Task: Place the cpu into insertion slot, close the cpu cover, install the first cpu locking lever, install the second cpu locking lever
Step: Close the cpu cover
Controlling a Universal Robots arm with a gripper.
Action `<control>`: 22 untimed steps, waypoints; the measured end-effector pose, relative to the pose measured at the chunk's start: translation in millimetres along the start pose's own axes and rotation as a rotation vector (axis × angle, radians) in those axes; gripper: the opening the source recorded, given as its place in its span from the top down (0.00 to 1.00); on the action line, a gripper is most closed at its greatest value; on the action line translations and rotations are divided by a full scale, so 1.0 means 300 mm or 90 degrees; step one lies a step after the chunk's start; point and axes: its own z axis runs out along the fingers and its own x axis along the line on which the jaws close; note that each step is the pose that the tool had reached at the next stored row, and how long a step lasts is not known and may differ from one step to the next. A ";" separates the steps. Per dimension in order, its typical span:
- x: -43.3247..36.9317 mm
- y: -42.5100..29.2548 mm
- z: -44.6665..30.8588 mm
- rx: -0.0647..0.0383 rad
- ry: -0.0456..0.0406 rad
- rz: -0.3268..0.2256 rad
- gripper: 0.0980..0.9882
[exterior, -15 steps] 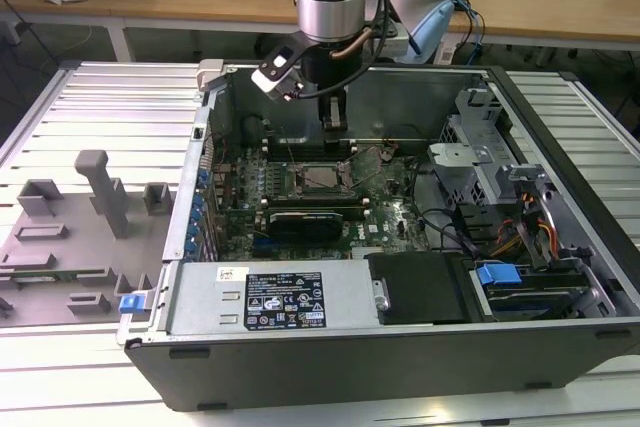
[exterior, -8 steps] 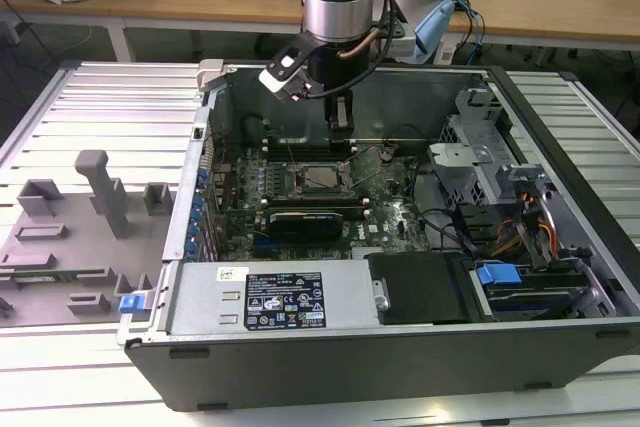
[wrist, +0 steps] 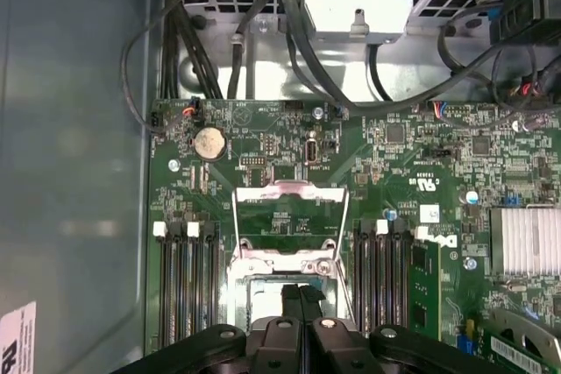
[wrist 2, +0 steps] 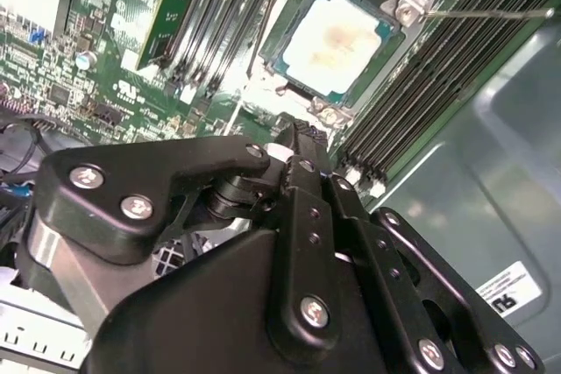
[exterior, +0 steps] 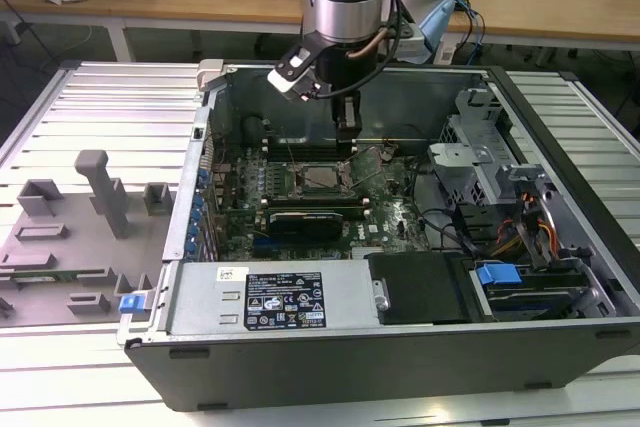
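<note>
Cpu (wrist 2: 337, 37) is seen seated flat in the insertion slot (wrist 2: 289, 24), with its pale metal top left uncovered in the second wrist view. In the exterior view the cpu (exterior: 322, 179) is found near the middle of the green circuit board (exterior: 390, 212), inside an open computer case (exterior: 400, 357) that is laid on its side on a ribbed metal worktop (exterior: 100, 77).

The cpu cover (wrist: 289, 190) is shown swung up and open in the first wrist view, and green board is seen through its cut-out centre. A thin metal rod (wrist 2: 491, 13) is seen reaching out from one corner of the slot, across the long black memory slots (wrist 2: 438, 76).

The gripper (exterior: 347, 142) is held close above the board, just beside the slot. Its fingers (wrist: 292, 313) are pressed together, with only a thin seam between them, and nothing is pinched. In the second wrist view the gripper (wrist 2: 294, 129) is placed near one corner of the slot; whether anything is touched cannot be told.

Grey holder blocks (exterior: 100, 187) are set on the worktop, towards the exterior view's left of the case. A coin battery (wrist: 208, 142) and a ribbed heat sink (wrist: 526, 238) are carried on the board, both well apart from the slot.
</note>
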 end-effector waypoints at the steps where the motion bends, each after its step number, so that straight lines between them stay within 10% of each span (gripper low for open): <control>1: 0.000 0.017 0.001 0.001 0.0000 0.000 0.99; 7: 0.000 0.081 0.007 0.006 -0.0001 0.000 0.99; 22: 0.000 0.137 0.012 0.008 0.0000 0.000 0.99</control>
